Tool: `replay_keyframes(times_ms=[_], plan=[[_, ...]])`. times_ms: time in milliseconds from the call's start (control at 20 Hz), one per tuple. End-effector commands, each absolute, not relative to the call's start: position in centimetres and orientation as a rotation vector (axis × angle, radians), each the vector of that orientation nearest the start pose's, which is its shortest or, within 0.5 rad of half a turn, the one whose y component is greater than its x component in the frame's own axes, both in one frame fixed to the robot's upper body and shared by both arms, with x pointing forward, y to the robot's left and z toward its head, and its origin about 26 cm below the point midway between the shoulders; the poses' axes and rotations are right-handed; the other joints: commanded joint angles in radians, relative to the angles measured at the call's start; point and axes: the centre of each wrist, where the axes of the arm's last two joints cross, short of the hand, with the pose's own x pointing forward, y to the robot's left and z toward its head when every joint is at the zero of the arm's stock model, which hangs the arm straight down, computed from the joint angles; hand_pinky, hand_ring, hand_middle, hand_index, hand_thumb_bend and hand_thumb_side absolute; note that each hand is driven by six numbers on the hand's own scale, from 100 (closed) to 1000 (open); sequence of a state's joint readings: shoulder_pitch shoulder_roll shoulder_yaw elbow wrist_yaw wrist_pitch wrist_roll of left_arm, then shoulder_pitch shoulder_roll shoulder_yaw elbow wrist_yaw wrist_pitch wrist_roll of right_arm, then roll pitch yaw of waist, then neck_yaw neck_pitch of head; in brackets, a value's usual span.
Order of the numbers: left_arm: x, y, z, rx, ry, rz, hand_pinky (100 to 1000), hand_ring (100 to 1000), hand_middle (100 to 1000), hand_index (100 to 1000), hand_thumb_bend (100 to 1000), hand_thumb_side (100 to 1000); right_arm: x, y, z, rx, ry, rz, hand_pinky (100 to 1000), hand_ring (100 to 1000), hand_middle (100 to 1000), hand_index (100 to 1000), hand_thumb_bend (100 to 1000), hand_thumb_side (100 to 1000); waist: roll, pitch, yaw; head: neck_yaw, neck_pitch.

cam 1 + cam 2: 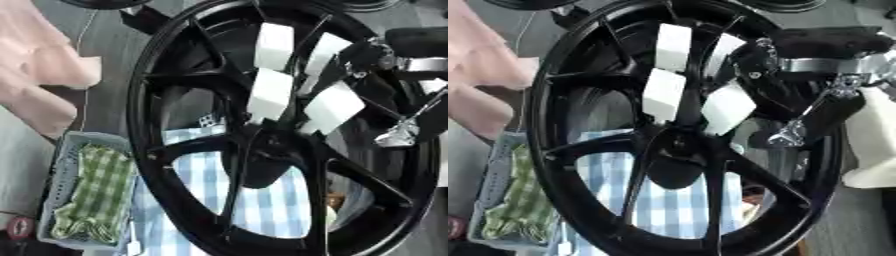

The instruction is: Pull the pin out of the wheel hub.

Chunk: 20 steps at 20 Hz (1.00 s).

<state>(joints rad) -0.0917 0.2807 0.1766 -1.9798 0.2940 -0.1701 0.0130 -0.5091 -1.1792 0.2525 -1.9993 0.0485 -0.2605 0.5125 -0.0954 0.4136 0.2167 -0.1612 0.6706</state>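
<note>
Right hand (pixel 710 75) with white blocky finger pads (pixel 664 95), black finger links behind them, black forearm (pixel 833 42) with a silver metal band (pixel 820 65), thin silver rod and bracket (pixel 791 134) at the wrist, small screws on black housing

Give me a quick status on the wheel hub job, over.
Right hand at the black wheel, white fingers curled down at the hub. Pin hidden behind fingers. Left hand not in view. Basket of green cloth beside wheel, not obstructing.
</note>
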Motion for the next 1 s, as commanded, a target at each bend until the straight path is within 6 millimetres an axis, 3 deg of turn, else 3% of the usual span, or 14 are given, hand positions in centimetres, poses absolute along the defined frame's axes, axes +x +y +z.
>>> replay_keyframes(times_ms=[50,350,1000], plan=[[27.23,31.76,15.58,0.032,-2.297,0.003,862,704,666,791,174,793,28.51,-30.36,31.95,0.703,2.307,-2.656,268,244,737,846,415,111,0.002,-0.012,0.002,-0.004,-0.014],[27.27,31.66,15.6,0.028,-2.297,-0.001,863,704,665,790,174,795,28.53,-30.34,31.88,0.719,2.324,-2.644,263,240,728,845,404,100,0.002,-0.007,0.001,-0.006,-0.016],[27.31,31.55,15.62,0.016,-2.296,-0.007,864,702,660,788,174,794,28.56,-30.32,31.74,0.709,2.404,-2.587,221,198,630,762,264,100,0.002,-0.006,0.004,-0.01,-0.021]])
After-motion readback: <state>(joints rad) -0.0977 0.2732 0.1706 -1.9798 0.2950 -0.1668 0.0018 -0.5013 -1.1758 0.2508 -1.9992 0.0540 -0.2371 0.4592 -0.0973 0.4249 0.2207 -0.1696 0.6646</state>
